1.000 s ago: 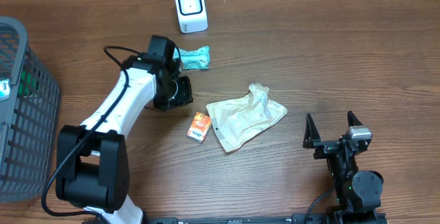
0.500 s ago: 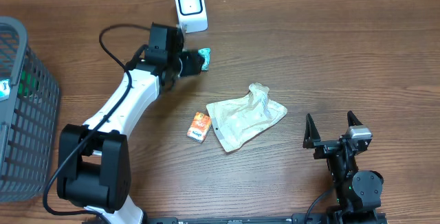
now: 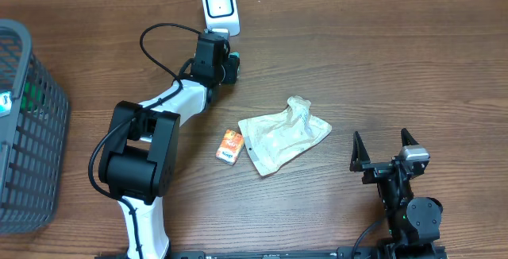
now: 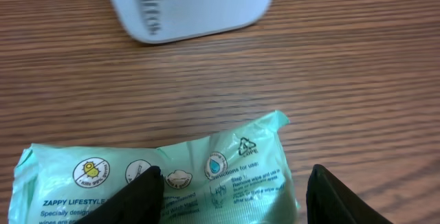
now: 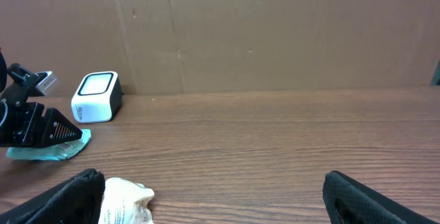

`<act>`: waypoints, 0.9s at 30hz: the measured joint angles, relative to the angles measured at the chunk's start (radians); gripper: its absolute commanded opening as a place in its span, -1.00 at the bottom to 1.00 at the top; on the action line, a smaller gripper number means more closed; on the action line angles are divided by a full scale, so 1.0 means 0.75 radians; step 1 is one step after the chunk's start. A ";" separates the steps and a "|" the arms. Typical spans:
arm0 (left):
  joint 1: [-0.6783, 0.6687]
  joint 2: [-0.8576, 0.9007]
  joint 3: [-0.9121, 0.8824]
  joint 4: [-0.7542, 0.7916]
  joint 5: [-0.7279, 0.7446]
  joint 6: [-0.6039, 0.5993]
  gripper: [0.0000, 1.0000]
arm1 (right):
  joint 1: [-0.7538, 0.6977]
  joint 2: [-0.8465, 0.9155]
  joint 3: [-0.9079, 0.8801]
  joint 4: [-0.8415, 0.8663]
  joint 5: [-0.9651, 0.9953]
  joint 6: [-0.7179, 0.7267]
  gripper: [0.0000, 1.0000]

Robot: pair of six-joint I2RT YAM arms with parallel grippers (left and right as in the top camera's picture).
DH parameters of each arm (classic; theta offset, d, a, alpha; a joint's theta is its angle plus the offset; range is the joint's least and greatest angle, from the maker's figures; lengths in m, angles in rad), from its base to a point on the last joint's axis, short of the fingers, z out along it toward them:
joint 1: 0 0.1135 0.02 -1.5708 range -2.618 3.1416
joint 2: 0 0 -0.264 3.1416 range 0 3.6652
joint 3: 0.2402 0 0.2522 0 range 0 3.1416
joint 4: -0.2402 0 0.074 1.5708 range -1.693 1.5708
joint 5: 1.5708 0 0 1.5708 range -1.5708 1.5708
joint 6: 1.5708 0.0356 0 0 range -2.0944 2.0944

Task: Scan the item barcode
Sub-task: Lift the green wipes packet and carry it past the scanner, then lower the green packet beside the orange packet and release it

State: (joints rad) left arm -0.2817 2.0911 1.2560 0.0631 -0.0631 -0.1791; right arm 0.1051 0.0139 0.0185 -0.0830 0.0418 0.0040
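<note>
Holding a green item [image 3: 32, 92], the grey basket [image 3: 52, 140] stands far left.

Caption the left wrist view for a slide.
Left gripper, jaws apart, over a green wipes pack on the wooden table, white scanner just ahead.

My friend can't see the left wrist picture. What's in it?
A mint-green wipes packet lies flat on the wooden table, with the open left gripper over it, black fingertips apart. A white scanner sits just beyond, cut off at the top.
</note>
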 measured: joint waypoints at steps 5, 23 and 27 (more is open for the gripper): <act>0.000 0.000 0.003 -0.050 -0.054 0.006 0.02 | 0.001 0.000 0.000 0.001 -0.001 -0.001 1.00; -0.026 -0.058 0.068 -0.525 -0.113 0.035 0.07 | 0.000 0.000 0.000 0.001 -0.001 0.000 1.00; -0.026 -0.079 0.072 -0.605 -0.032 0.035 0.11 | 0.000 0.000 0.000 0.001 -0.001 -0.001 1.00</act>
State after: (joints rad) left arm -0.3016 2.0319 1.3102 -0.3908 -0.0868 -0.1528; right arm 0.1051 0.0139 0.0185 -0.0826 0.0410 0.0036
